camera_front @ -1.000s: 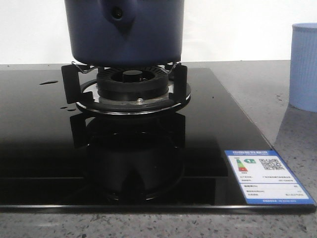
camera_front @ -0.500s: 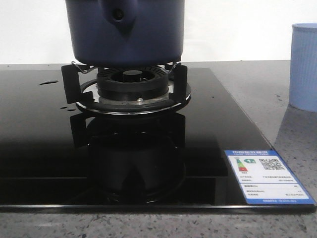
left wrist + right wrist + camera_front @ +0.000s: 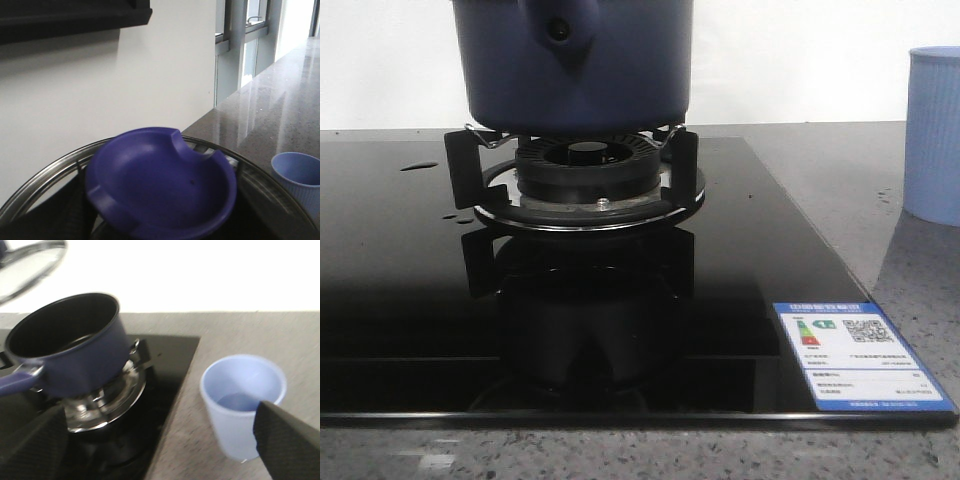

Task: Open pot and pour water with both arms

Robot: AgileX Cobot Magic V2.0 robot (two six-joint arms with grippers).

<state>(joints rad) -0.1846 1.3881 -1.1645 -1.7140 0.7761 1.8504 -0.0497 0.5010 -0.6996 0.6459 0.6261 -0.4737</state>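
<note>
We see the pot [image 3: 575, 65] open on the burner [image 3: 585, 170] — left tool's grip hidden, right tool [image 3: 150, 440] wide open, empty.

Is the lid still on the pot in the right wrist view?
No, the pot is open and its dark inside shows; the lid is up and off to the side.

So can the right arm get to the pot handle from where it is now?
Probably yes: the right gripper is open, the pot sits uncovered on the burner, and nothing lies between its fingers and the handle.
</note>
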